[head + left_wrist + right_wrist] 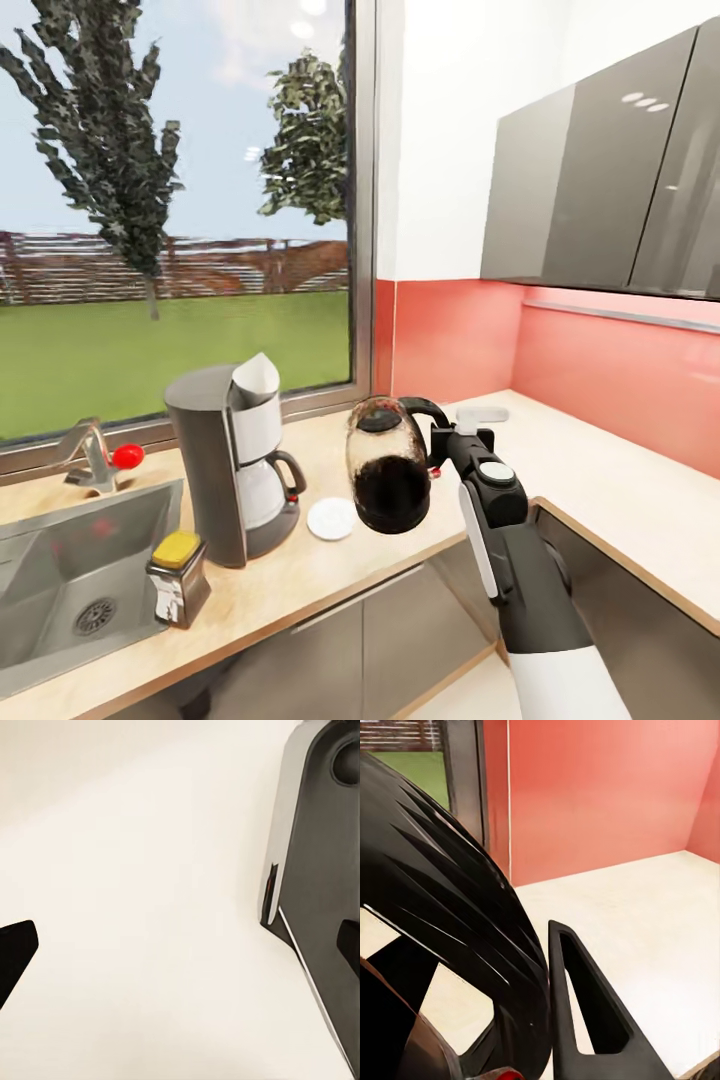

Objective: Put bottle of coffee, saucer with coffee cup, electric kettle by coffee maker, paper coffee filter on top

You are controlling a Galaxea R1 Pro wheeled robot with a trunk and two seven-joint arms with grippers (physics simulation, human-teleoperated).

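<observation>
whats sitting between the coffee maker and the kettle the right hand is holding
In the head view, the saucer lies on the countertop between the coffee maker and the electric kettle, with no cup on it.

Bare countertop (560, 440) right of saucer (331, 518); coffee maker (232, 470) blocks left.

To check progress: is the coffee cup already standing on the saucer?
No, the saucer lies bare on the kitchen countertop beside the coffee maker.

one coffee maker (232, 462), one electric kettle (388, 467), one saucer (331, 519)
</observation>
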